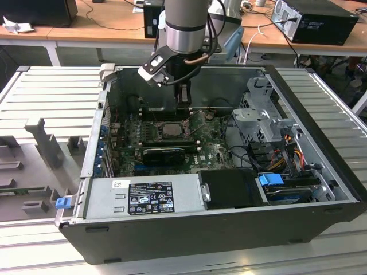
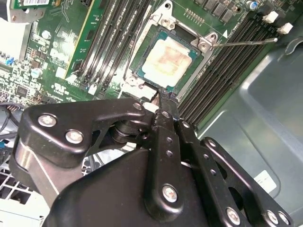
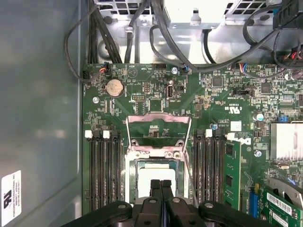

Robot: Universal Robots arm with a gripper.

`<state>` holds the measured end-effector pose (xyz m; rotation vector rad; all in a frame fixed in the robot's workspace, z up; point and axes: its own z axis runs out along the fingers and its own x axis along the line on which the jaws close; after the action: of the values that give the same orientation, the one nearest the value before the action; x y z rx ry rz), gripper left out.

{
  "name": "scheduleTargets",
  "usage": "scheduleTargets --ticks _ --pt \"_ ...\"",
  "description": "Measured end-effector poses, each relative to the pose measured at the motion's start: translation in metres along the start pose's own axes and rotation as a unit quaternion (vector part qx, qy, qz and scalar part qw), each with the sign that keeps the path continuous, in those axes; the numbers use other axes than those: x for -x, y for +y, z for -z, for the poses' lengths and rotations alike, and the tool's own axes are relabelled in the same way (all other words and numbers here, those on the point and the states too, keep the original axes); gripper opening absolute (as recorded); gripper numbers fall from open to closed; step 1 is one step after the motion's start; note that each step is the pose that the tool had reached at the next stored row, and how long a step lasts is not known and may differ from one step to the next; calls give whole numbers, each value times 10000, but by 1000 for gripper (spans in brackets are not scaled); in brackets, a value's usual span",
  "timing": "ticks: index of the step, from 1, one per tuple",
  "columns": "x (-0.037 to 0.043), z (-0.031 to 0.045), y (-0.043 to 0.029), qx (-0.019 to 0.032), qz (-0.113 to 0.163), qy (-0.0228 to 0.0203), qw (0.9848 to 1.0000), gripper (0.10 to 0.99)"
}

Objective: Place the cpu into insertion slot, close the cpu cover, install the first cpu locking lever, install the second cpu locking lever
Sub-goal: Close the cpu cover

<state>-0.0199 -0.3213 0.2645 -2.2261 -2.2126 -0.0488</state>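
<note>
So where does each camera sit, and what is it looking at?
Exterior view: off the arm, above the open case, looking down; arm and gripper show.
Second wrist view: on the wrist, angled at the cpu; gripper body shows.
First wrist view: on the wrist, facing the board squarely; shut fingers show.
Both wrist views share the cpu.

The exterior view looks down at a slant, from well back, over the near wall of the open computer case (image 1: 189, 229) on the desk (image 1: 51, 86), taking in the whole case and the arm (image 1: 184, 23) above it. The first wrist view faces straight down past the claw (image 3: 161, 187) onto the green board (image 3: 142, 94). The second wrist view peers obliquely, closer in, over the claw's black body. All three share the insertion slot (image 1: 170, 128), the cpu (image 2: 168, 59) in it and the flanking memory slots (image 3: 106, 170).
</note>
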Motion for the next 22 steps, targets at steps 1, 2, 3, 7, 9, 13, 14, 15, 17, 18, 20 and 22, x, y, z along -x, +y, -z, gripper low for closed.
scheduleTargets --ticks 1,2,3,7,9,13,14,15,17,18,20,22 --pt "0 2 6 0 0 0 10000 106" --pt "1 7 6 -1 0 -2 10000 106" --pt "-1 18 7 -1 0 -1 10000 106" --pt "-5 94 9 0 0 -1 10000 106" --pt "-5 107 12 0 0 0 10000 106" --pt "-6 126 29 0 0 -1 10000 106" --pt "-7 141 30 0 0 0 10000 106" --pt "-8 154 31 0 0 -1 10000 106" --pt "-10 184 31 0 0 -1 10000 106" --pt "-11 192 34 -1 1 -1 10000 106" --pt "-11 194 71 0 0 1 10000 106" --pt "-11 194 113 -1 1 -1 10000 106"
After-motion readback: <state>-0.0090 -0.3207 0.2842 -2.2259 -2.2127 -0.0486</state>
